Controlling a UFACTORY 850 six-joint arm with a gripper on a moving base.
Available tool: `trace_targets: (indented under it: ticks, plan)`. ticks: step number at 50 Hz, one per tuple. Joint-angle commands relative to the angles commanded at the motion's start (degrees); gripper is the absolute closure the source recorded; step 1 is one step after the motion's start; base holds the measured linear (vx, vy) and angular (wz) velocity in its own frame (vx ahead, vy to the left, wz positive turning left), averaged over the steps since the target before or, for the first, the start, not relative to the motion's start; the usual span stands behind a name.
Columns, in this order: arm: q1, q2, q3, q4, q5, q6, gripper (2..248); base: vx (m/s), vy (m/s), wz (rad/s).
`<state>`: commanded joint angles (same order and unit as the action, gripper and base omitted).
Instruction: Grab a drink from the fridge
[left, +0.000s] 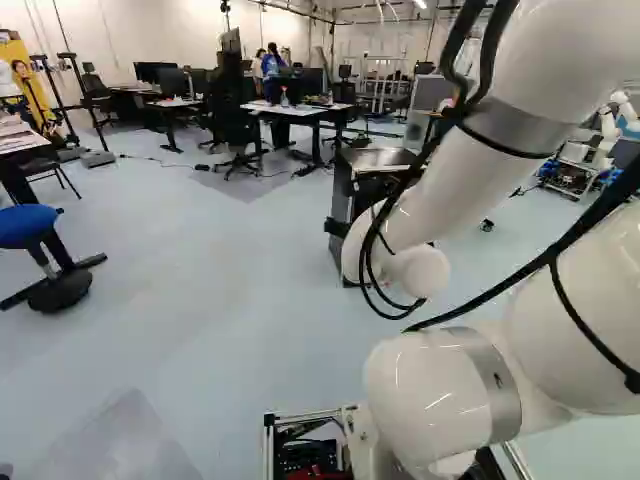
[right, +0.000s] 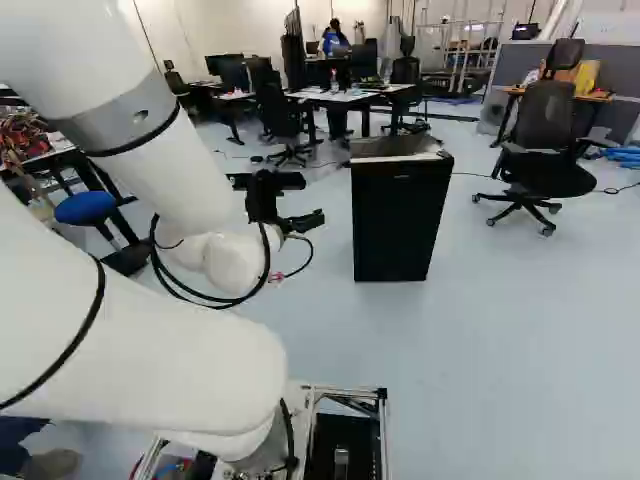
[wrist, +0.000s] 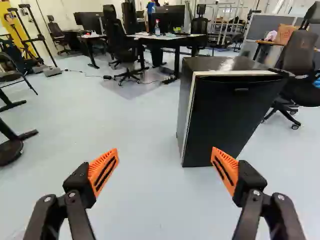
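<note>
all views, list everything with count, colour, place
fridge: one, black, right of middle, right base view
stool: one, blue seat, left edge of left base view
desks: several, mostly white, beyond the fridge
monitors: several, black, on desks
chairs: several, black, by desks
spray bottle: one, red top, on a desk
partition: at least one, grey, background
another robot: at least one, white, right edge of left base view
floor: one, pale blue, throughout
arm: one, white, both base views
pincer: one, black, orange pads, wrist view
</note>
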<state>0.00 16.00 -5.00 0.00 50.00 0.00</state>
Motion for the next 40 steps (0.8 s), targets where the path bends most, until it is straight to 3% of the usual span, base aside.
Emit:
trace_targets:
  ticks: [40]
  plan:
    - [0.0,0.0,0.0,0.0,0.0,0.0,3,-0.001,0.000,-0.007]
